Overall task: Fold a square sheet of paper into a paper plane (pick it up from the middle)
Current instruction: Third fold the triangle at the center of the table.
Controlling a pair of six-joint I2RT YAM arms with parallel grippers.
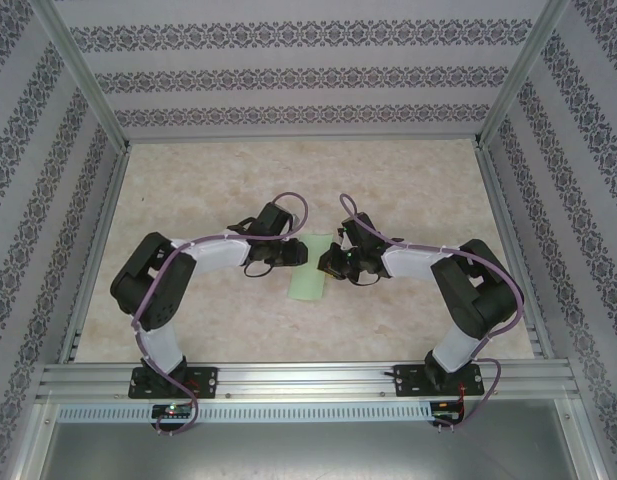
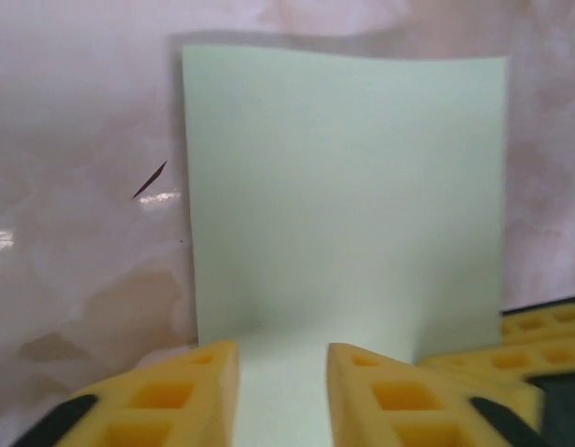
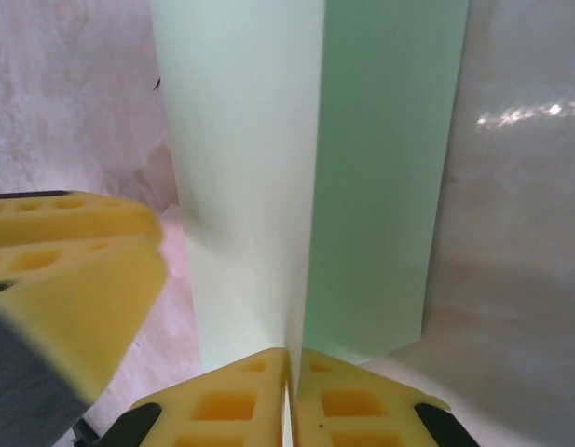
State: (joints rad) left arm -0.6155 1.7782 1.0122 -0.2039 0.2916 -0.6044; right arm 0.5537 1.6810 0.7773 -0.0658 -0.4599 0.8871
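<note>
I see the square sheet of paper (image 1: 310, 270) near the middle of the table (image 1: 408, 180), pulled up along a centre line so its two halves slope away. The right gripper (image 3: 289, 368), just right of the table's middle, is fully closed with that raised line nipped between its fingers, I judge to start the centre crease. The left gripper (image 2: 282, 363), just left of the table's middle, has its jaws partly apart, with nothing in the gap, and is opening as it moves
</note>
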